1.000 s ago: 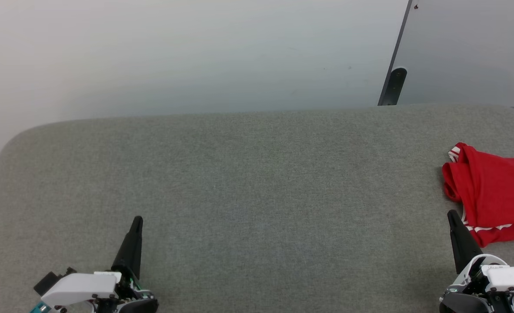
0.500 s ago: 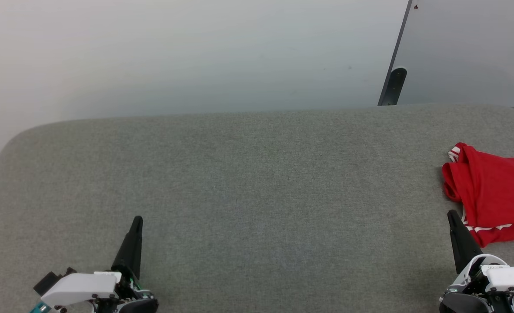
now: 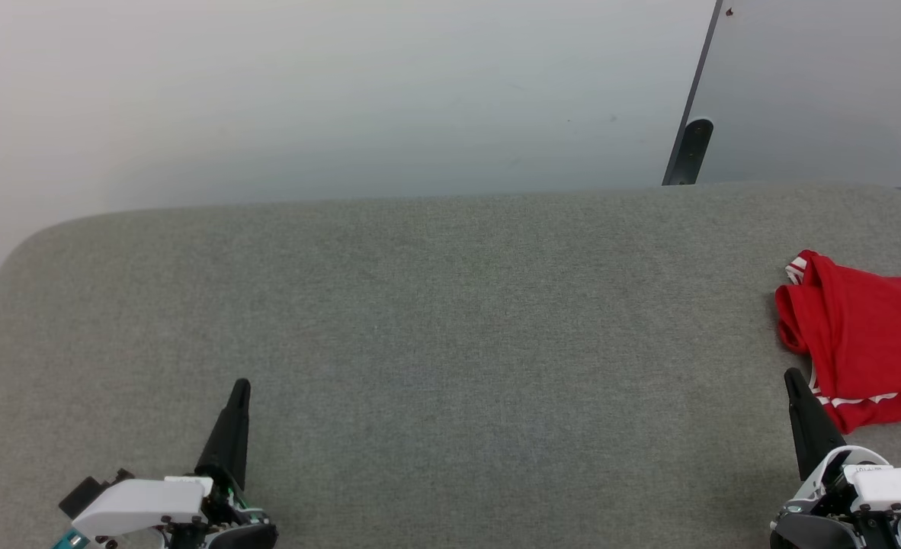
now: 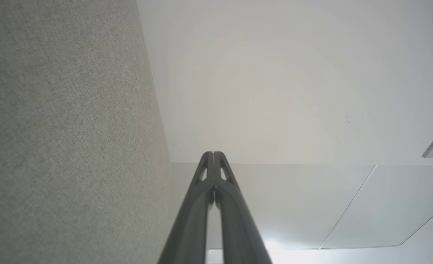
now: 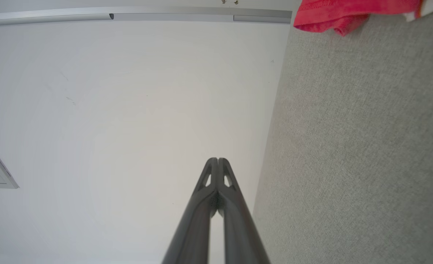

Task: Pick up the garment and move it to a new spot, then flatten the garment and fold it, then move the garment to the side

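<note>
Garment: red, folded at the grey pad's right end, cut off by the head view's edge; the right wrist view catches one corner. Left gripper, right gripper: over the pad's near edge, empty. Both wrist views show fingertips pressed together, which the head view leaves unclear.

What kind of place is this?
Likely an indoor lab or test room: a grey fabric-covered work surface, bare pale surfaces beyond it, and one red garment lying at its right edge.
</note>
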